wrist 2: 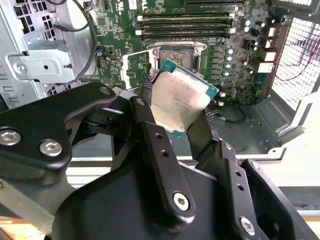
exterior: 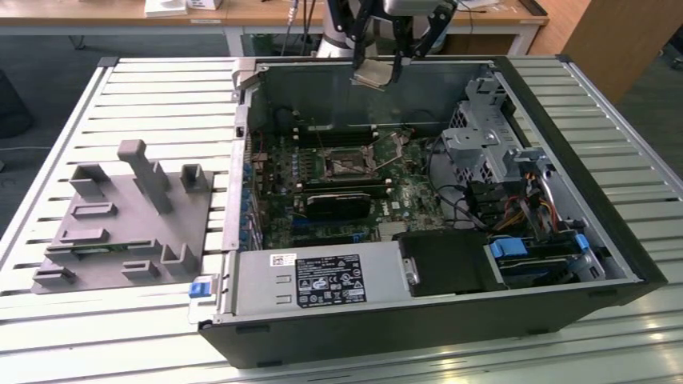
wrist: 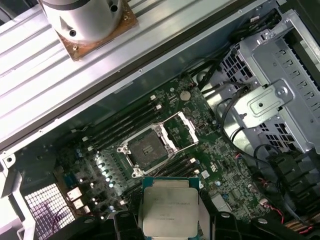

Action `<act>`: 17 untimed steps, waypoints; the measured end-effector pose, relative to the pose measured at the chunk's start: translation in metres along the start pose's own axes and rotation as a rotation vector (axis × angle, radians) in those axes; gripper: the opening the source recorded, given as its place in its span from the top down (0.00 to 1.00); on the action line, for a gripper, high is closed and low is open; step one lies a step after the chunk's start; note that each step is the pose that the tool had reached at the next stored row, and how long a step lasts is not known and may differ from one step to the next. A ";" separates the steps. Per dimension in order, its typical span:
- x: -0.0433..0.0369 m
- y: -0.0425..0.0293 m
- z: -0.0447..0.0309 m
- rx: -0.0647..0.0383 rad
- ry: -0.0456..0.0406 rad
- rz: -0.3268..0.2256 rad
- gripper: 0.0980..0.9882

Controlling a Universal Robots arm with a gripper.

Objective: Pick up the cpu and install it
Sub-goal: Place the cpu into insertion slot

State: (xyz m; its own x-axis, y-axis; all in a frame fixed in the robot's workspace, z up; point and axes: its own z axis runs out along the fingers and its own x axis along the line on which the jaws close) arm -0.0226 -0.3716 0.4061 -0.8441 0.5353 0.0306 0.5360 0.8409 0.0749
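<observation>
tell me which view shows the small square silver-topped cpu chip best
The first wrist view: the small square silver-topped cpu chip faces the camera, its metal top nearly whole. In the second wrist view it is tilted, its lower edge hidden by the gripper holding it. The exterior view shows it small, above the black computer case.

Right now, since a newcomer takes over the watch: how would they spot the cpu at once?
Start at the open computer case. Above it hangs the gripper, and the cpu is the flat square chip clamped in it. Unlike the dark fingers and green board, its top is shiny silver with a thin green rim.
</observation>
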 end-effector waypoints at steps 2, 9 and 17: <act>0.0000 0.0000 0.0000 0.000 -0.0008 0.011 0.51; 0.0000 0.0000 0.0002 -0.002 -0.0037 0.049 0.51; 0.0000 -0.0001 0.0004 -0.003 -0.0068 0.091 0.51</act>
State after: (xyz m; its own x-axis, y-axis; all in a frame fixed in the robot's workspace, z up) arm -0.0227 -0.3716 0.4058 -0.7915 0.6103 0.0307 0.6107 0.7883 0.0749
